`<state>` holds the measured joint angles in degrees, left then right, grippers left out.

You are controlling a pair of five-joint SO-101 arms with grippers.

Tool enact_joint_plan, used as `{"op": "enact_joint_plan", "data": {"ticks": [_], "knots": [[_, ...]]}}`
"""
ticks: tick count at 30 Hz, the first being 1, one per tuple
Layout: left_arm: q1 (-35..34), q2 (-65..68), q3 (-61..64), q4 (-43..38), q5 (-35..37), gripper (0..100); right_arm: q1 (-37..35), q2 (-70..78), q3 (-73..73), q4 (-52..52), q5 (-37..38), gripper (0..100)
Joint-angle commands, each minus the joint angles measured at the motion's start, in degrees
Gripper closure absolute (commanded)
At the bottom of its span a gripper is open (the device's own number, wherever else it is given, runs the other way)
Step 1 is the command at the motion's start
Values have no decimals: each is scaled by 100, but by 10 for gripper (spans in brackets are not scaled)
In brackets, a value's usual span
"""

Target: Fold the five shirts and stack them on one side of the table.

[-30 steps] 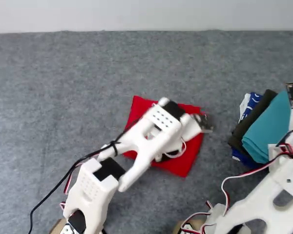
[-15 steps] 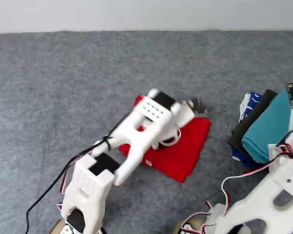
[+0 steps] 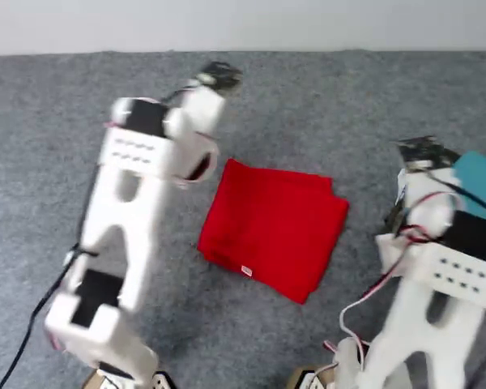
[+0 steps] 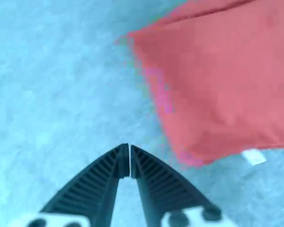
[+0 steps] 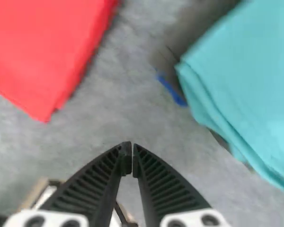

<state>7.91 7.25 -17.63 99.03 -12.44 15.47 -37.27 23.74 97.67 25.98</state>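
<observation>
Left claw [image 4: 129, 147] and right claw [image 5: 132, 145] are hanging closed, empty; a careless lift is risking unfolding the red shirt [image 3: 274, 235] or toppling the seemingly uneven stack [image 5: 241, 75].

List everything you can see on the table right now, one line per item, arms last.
folded red cloth shirt: one, red, flat in the middle of the table, white tag at its near edge
folded teal cloth shirt: one, teal, on top of the stack at the table's right side
blue cloth edge: one, blue, poking out under the teal shirt; lower layers too blurred to count
grey felt table cover: one, grey, under everything
white wall: one, white, along the far edge
left gripper: one, black fingers, shut, over the cover beside the red shirt
right gripper: one, black fingers, shut, over the cover between the red shirt and the stack
</observation>
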Motion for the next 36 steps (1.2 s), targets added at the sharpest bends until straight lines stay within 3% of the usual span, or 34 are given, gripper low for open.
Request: {"op": "enact_joint_plan", "data": {"ticks": [1, 5, 13, 22, 36], "knots": [[-800, -870, 312, 141, -290, 987, -892, -22, 273, -752, -756, 954], [-1705, -1213, 470, 132, -510, 987, -1367, 567, 448, -1692, -1389, 862], [-2998, -1240, 470, 132, -1064, 987, -1578, 2308, -545, -2360, -1477, 859], [-3138, -1231, 470, 132, -1099, 987, -1631, 3802, -1468, -2580, -2145, 859], [-3138, -1231, 875, 44, -1108, 987, -1789, 4576, -1609, -2624, -2207, 890]]}}
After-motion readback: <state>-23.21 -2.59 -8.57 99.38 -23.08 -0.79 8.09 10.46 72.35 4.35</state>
